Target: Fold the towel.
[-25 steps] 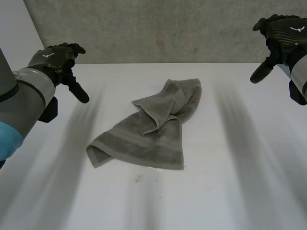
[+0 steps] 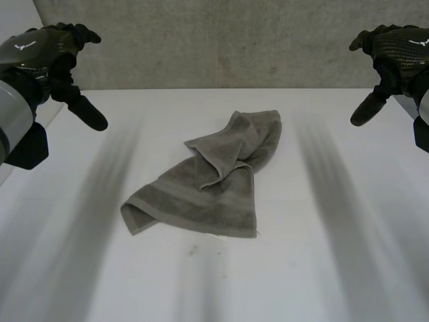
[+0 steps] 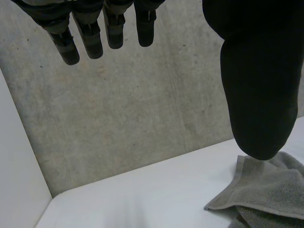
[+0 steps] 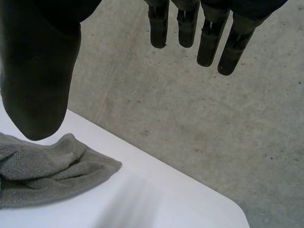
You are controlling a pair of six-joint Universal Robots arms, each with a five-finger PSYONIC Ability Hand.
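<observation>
A grey towel (image 2: 208, 181) lies crumpled in the middle of the white table (image 2: 322, 261). The left hand (image 2: 37, 52) hangs above the far left and the right hand (image 2: 397, 52) above the far right. Both have straight, spread fingers, hold nothing, and are well apart from the towel.

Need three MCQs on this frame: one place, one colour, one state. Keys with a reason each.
1. On the table, the towel lies: A over the edge; B in the middle; C in a far corner.
2. The towel is: A white; B blue; C grey.
3. The left hand and right hand are: A both open, off the towel; B both shut on the towel; C pressing it flat.
B: crumpled mid-table in the head view. C: grey throughout. A: straight fingers in both wrist views, holding nothing.
</observation>
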